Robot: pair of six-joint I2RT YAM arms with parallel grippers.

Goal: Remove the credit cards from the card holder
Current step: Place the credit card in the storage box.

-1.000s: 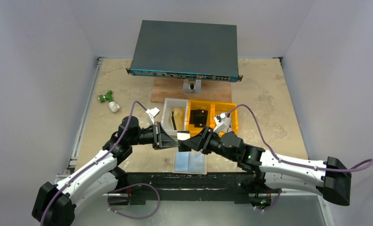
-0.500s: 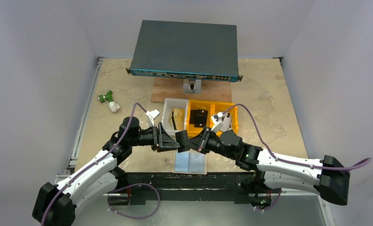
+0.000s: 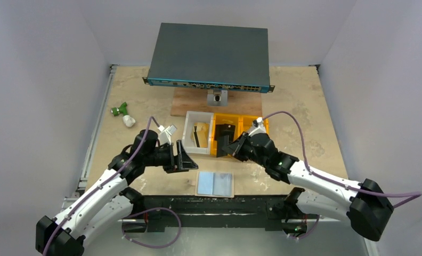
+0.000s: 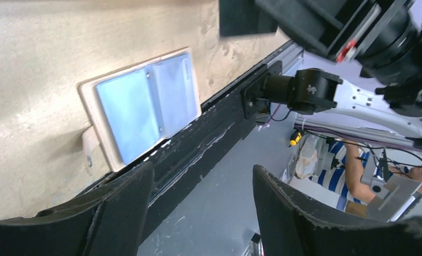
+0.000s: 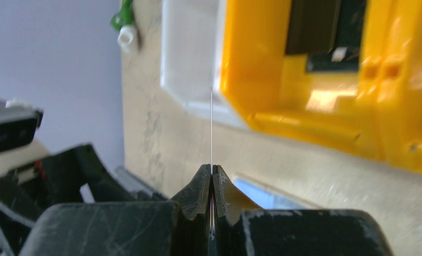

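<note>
Blue card holder (image 3: 215, 183) flat, right gripper (image 5: 212, 169) beyond it, pinching card (image 5: 211, 128)

The robot has white links (image 3: 99, 192), black joints (image 3: 145, 144), purple cables (image 3: 289, 118), and a black left gripper (image 3: 190, 160) and right gripper (image 3: 225, 146).

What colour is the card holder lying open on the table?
The card holder is pale blue with a tan edge, clearest in the left wrist view.
</note>
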